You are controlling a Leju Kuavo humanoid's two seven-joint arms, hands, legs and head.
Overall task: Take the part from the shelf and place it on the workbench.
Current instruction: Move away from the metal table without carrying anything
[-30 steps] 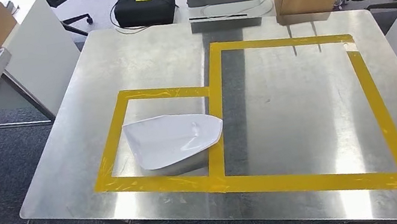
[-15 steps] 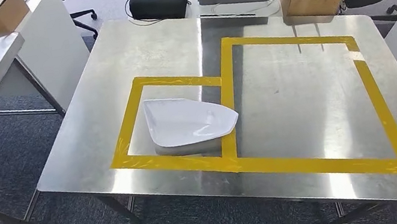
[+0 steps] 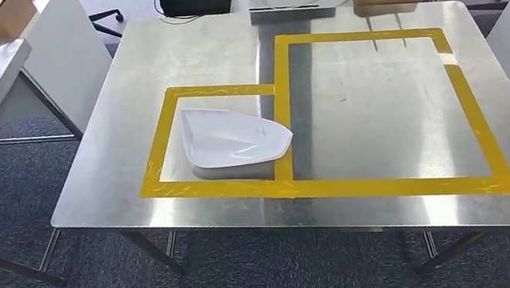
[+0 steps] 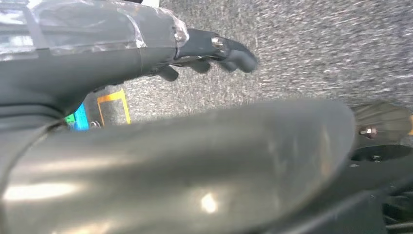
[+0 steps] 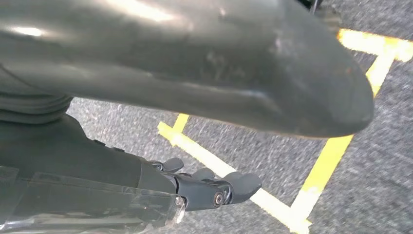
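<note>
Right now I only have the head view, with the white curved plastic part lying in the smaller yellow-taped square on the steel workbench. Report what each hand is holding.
Observer: The left hand holds nothing; its dark fingers hang over grey carpet.
Operator: Now the right one.
Observer: The right hand holds nothing either, its thick thumb apart from the fingers.
Operator: Tell me what lies under it.
Observer: Yellow tape lines cross the carpet beneath it.
</note>
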